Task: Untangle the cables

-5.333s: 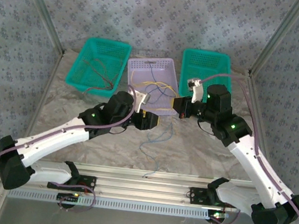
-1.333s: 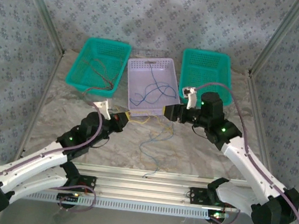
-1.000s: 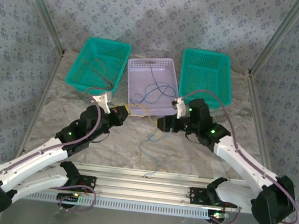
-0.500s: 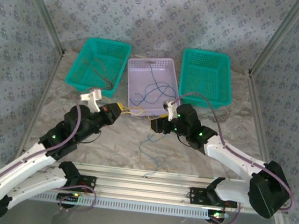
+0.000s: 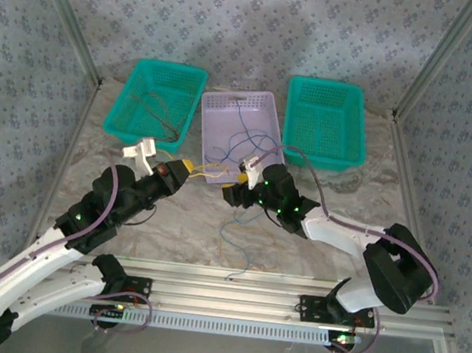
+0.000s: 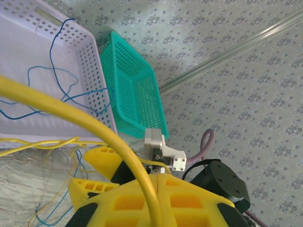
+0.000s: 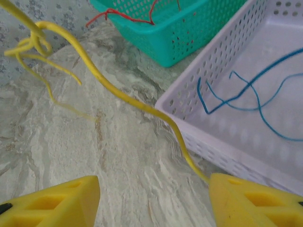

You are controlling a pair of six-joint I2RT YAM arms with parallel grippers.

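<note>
My left gripper (image 5: 184,166) is shut on a yellow cable (image 5: 211,171) that stretches right toward my right gripper (image 5: 232,191). In the left wrist view the shut gripper (image 6: 157,176) pinches that yellow cable (image 6: 71,111), which arcs up and left. My right gripper (image 7: 154,198) stands open over the table, and the yellow cable (image 7: 123,97) ends against its right finger (image 7: 255,198). The cable is knotted at its far end (image 7: 33,45). Blue cables (image 5: 240,143) lie in the lilac basket (image 5: 228,99), and one blue cable (image 5: 234,227) trails across the table.
A teal basket (image 5: 136,76) at the back left holds red and brown cables (image 5: 162,117). Another teal basket (image 5: 357,122) stands at the back right. The lilac basket's wall (image 7: 208,137) is close on the right gripper's right side. A metal rail (image 5: 230,299) runs along the near edge.
My right arm has swung left and nearer, bringing its gripper along the yellow cable, jaws much wider. The left gripper has drawn back to the left, now holding the cable.
</note>
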